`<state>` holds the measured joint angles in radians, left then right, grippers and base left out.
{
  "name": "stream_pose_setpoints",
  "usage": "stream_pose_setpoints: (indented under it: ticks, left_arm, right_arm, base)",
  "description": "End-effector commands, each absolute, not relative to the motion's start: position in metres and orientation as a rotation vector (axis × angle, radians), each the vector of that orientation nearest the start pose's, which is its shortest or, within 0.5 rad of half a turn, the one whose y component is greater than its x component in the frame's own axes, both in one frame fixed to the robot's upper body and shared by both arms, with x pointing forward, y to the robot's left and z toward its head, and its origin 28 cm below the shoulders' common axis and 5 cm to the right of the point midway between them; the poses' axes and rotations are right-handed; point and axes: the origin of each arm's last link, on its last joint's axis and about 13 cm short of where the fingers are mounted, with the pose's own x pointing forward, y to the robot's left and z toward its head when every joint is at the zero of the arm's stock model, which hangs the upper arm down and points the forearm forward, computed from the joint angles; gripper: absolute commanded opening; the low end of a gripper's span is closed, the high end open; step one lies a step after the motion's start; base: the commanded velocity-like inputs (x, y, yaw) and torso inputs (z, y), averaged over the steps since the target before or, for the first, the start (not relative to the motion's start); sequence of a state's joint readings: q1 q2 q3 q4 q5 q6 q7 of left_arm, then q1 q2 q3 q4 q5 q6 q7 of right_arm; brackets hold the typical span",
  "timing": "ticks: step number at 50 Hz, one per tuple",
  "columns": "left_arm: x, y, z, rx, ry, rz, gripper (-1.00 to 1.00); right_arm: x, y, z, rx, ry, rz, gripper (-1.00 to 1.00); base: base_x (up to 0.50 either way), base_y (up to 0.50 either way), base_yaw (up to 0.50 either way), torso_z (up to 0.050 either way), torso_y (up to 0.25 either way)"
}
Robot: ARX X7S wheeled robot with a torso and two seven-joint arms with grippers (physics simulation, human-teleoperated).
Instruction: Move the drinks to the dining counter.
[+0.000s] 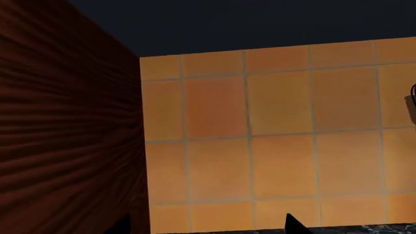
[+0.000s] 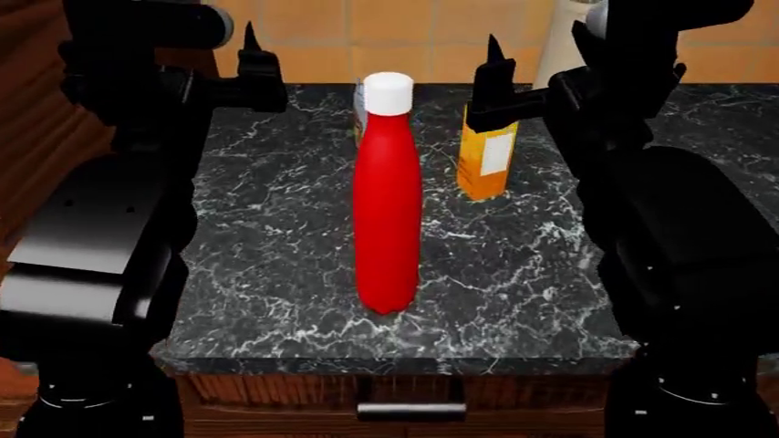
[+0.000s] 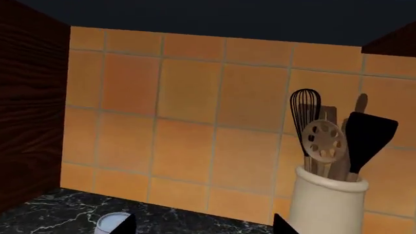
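Observation:
A tall red bottle (image 2: 387, 210) with a white cap stands mid-counter in the head view. The yellow-orange carton (image 2: 484, 166) stands behind it to the right. The silver can (image 2: 360, 105) peeks out behind the bottle's cap, and its round pale top (image 3: 112, 222) shows in the right wrist view. My left gripper (image 2: 252, 57) hovers at the back left, well apart from the drinks, open and empty (image 1: 208, 226). My right gripper (image 2: 492, 66) hangs just above the carton, open and empty (image 3: 204, 226). The dining counter is out of view.
The drinks stand on a black marble top (image 2: 268, 237) with a drawer handle (image 2: 411, 411) at its front. A beige crock of utensils (image 3: 328, 200) stands at the back right against the orange tiled wall (image 1: 279, 122). A dark wood panel (image 1: 65, 122) closes the left side.

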<state>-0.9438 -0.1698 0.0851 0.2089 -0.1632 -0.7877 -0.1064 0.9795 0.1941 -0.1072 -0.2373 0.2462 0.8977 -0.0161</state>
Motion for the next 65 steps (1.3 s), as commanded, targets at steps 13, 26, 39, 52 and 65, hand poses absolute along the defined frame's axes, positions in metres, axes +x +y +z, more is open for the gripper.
stream_pose_setpoints:
  ticks: [13,26,39,52,65]
  left_arm:
    - [0.326,0.231,0.265,0.068,-0.329,0.039,1.00]
    - [0.285,0.269,0.289,0.075,-0.281,-0.247,1.00]
    - [0.250,0.272,0.282,0.038,-0.337,-0.533,1.00]
    - [0.230,0.279,0.275,0.028,-0.348,-0.780,1.00]
    - [0.228,0.284,0.272,0.014,-0.366,-0.804,1.00]
  right_arm:
    - [0.324,-0.115,0.277,-0.071,-0.276,0.150,1.00]
    - [0.320,-0.118,0.277,-0.061,-0.278,0.148,1.00]
    - [0.319,-0.119,0.275,-0.056,-0.271,0.148,1.00]
    - [0.318,-0.120,0.274,-0.055,-0.270,0.147,1.00]
    - [0.320,-0.120,0.272,-0.053,-0.263,0.149,1.00]
  base:
    - [0.26,-0.02,0.00,0.000,0.002]
    - [0.00,0.00,0.00,0.000,0.000]
    - [0.00,0.00,0.00,0.000,0.000]
    - [0.00,0.00,0.00,0.000,0.000]
    - [0.00,0.00,0.00,0.000,0.000]
